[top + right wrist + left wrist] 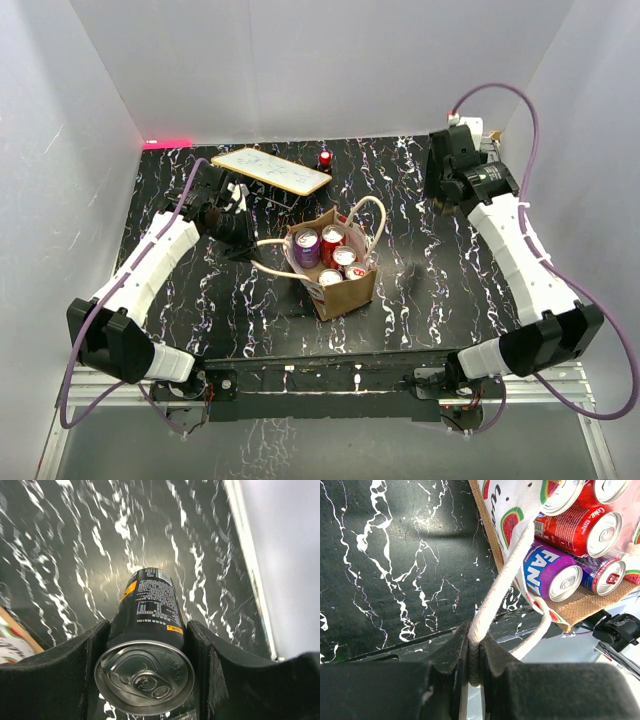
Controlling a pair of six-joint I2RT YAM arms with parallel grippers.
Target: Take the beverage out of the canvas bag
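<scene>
The canvas bag stands open at the table's middle, with a purple can and several red cans upright inside. My left gripper is shut on the bag's left rope handle. In the left wrist view, the rope runs into the closed gripper, beside the watermelon-print bag wall and a purple Fanta can. My right gripper is at the back right, away from the bag. In the right wrist view, this gripper is shut on a black beverage can, held over the table.
A white board on a small stand sits behind the bag. A small red object stands beside it. A red strip lies at the back left corner. White walls close in the black marbled table on three sides.
</scene>
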